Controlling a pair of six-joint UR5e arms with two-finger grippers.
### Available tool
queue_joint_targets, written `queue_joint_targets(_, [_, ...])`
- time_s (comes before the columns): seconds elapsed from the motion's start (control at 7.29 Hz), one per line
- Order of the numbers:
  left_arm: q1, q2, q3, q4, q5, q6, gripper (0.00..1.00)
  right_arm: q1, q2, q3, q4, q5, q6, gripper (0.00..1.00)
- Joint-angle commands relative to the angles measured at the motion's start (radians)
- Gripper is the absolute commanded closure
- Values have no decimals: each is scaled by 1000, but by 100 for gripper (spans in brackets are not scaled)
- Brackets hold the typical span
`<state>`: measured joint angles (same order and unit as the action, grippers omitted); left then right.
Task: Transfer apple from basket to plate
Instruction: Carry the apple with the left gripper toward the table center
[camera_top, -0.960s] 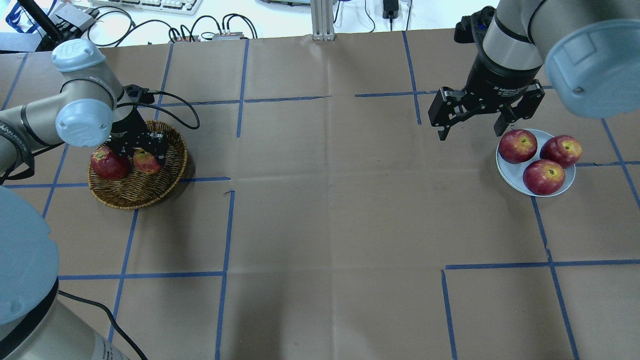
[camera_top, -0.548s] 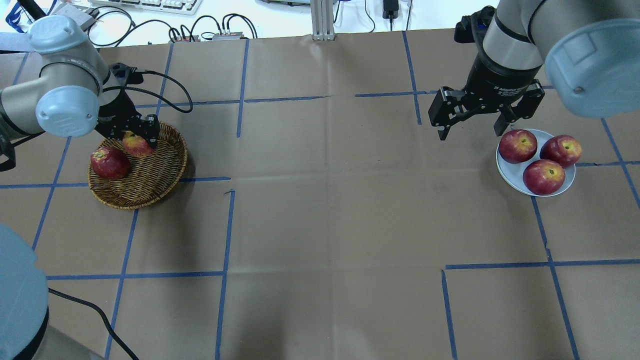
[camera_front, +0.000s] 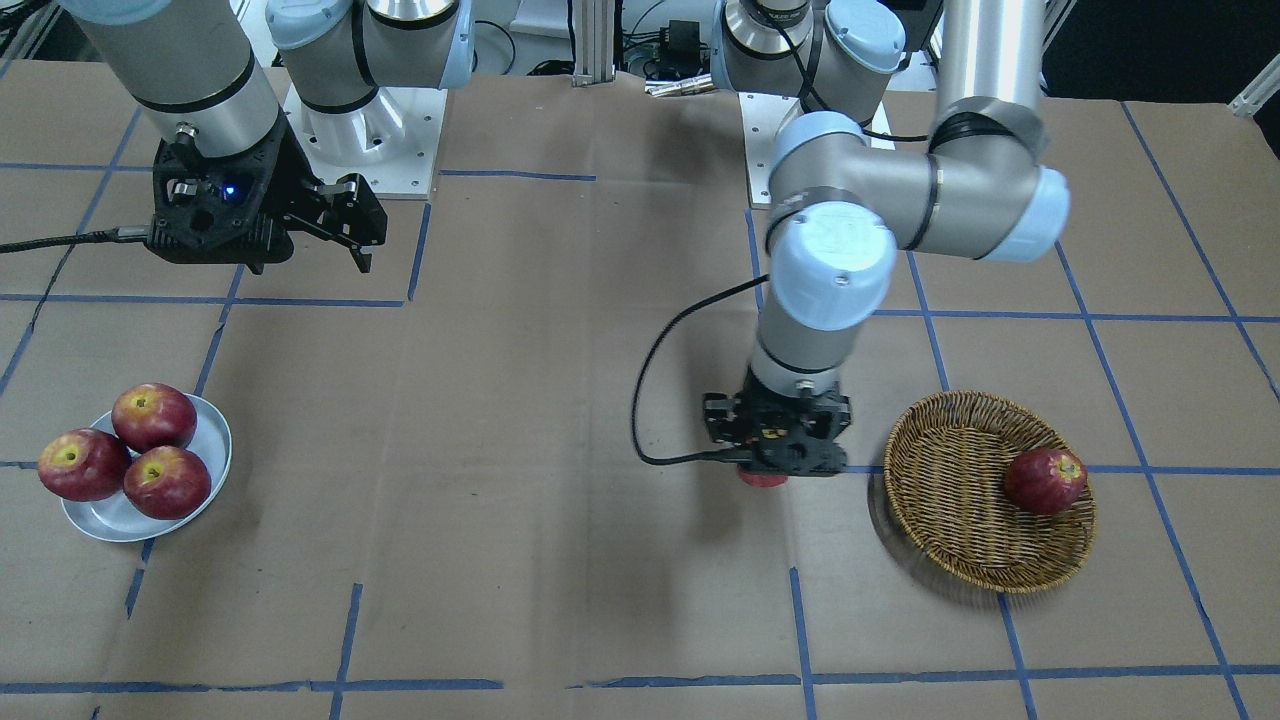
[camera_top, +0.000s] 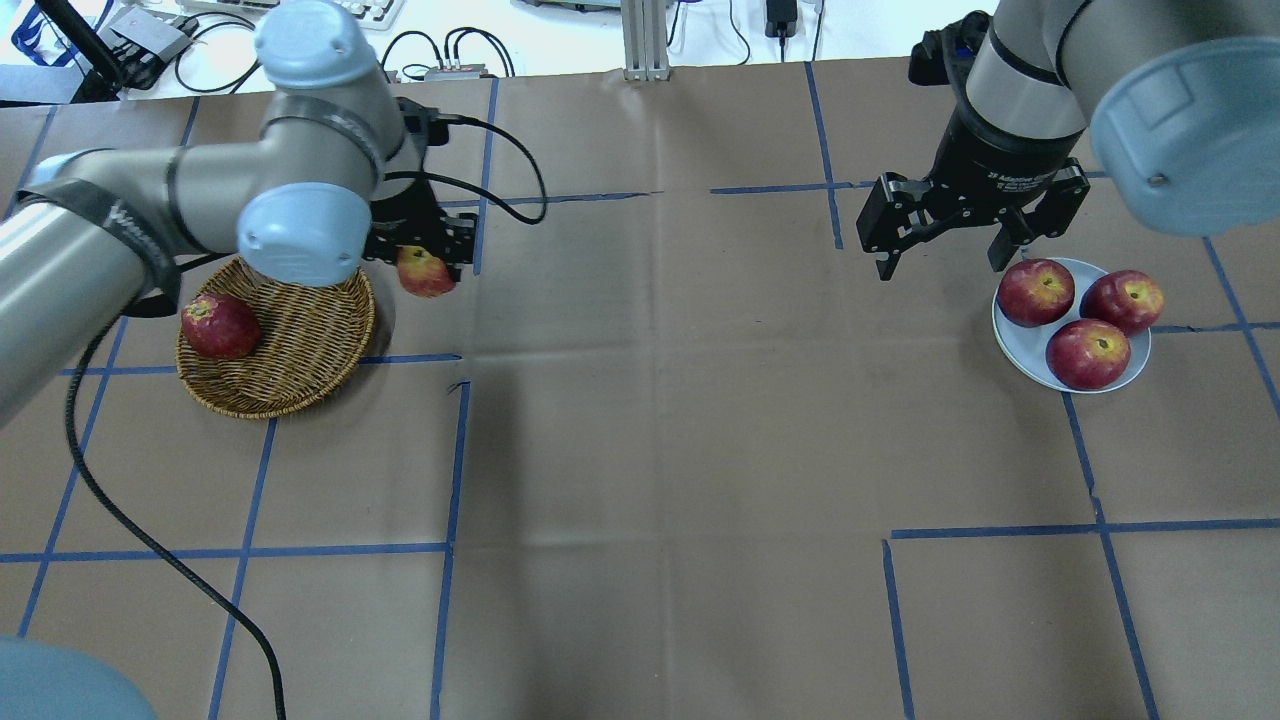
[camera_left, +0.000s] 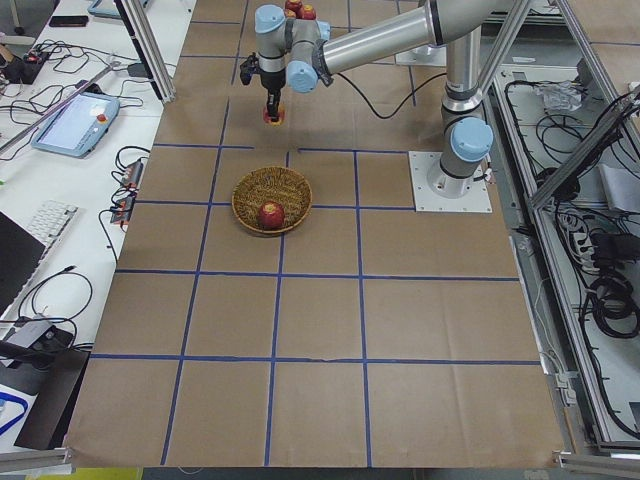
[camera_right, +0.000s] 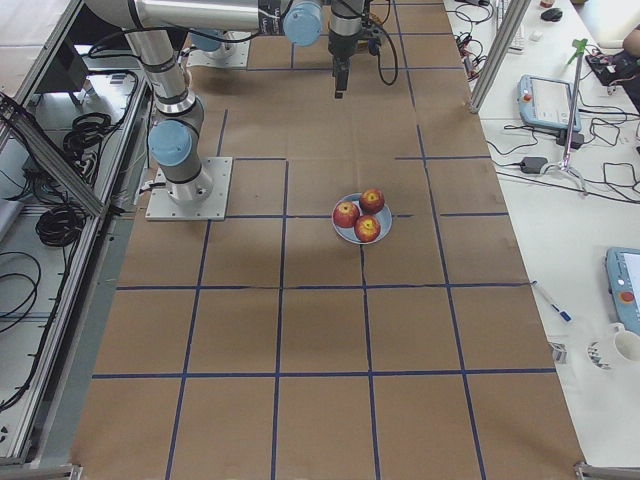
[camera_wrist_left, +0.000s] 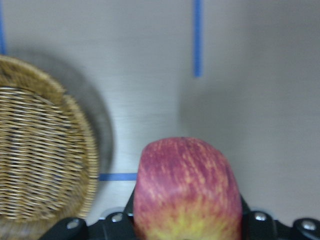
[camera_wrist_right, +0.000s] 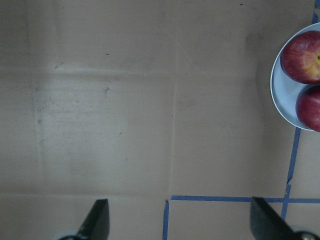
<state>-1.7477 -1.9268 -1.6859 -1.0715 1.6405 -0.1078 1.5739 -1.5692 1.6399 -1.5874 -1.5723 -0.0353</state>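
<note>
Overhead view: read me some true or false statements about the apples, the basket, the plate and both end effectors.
The left end effector grips the apple outside the basket. True.
The basket is empty. False: a dark red apple lies in it.
The plate holds three apples. True.
The right end effector is shut on an apple. False: it is open and empty, near the plate.
</note>
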Motion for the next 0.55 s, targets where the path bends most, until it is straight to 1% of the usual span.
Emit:
queue_joint_targets(0.0, [-172,-75,-3,85,-5,-167,68,0,0,0,0,0,0,0])
queue_joint_targets(0.14, [-202,-115,2,112,-48,-190,68,0,0,1,1,0,0,0])
queue_joint_targets(0.27, [-216,-141,15,125,-51,-188,67,0,0,1,1,0,0,0])
queue_joint_targets(0.41, [-217,-168,15,169,-53,-184,66,0,0,1,0,0,0,0])
